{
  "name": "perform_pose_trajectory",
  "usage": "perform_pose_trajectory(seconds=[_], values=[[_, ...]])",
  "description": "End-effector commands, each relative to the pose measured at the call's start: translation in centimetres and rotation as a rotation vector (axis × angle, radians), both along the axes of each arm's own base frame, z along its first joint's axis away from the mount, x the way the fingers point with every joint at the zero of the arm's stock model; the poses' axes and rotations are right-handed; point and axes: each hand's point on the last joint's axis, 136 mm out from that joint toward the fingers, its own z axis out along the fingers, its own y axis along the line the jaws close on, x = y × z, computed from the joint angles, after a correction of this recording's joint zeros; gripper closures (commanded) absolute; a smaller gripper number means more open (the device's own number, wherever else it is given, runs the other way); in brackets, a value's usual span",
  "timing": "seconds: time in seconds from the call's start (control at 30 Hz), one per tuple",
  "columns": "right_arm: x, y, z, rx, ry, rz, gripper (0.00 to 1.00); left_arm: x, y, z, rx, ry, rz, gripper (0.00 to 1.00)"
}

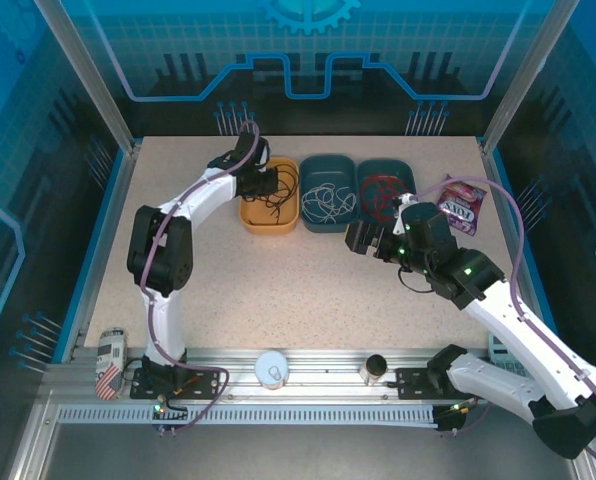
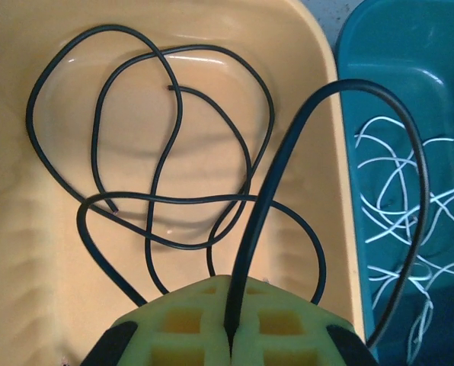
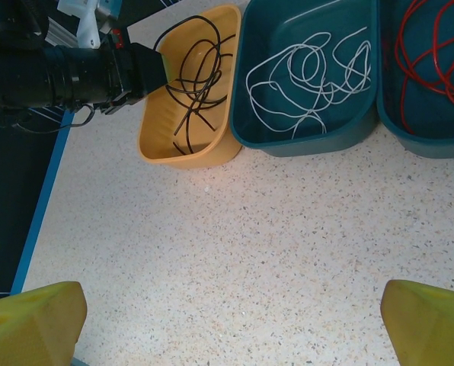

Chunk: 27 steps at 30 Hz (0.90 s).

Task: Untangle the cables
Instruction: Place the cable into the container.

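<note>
Black cable [image 2: 266,187] pinched in the left claw [image 2: 231,329], loops sprawled ahead in the yellow bin [image 2: 29,290]; a lift could snag them, tipping it. Right claw [image 3: 233,309] gapes wide.

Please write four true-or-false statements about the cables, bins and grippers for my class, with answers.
1. The black cable lies in the yellow bin. True.
2. The left gripper is open and holds nothing. False: it is shut on the black cable.
3. The white cable and red cable share one bin. False: the white cable is in the middle bin, and the red cable is in the right bin.
4. The right gripper is open over the table. True.
</note>
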Motion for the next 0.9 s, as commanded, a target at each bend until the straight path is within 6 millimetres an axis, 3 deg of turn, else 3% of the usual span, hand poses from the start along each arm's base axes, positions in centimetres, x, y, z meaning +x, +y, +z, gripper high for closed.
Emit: perform_pose_trajectory(seconds=[0.0, 0.4, 0.63, 0.7, 0.87], values=[[0.4, -0.3, 0.1, 0.011, 0.01, -0.024, 0.0, 0.3, 0.3, -1.0, 0.009, 0.038, -0.018, 1.0], [0.6, -0.2, -0.2, 0.006, 0.022, -0.025, 0.0, 1.7, 4.2, -4.0, 0.117, 0.105, 0.107, 1.0], [0.9, 0.0, -0.5, 0.004, 0.031, -0.022, 0.0, 2.2, 4.4, -4.9, 0.12, 0.115, 0.123, 0.99], [0.9, 0.0, -0.4, 0.004, 0.029, -0.022, 0.0, 2.4, 4.3, -4.7, 0.115, 0.111, 0.126, 0.96], [1.0, -0.1, -0.4, 0.002, 0.028, -0.025, 0.0, 2.4, 3.9, -3.1, 0.084, 0.085, 0.121, 0.77]])
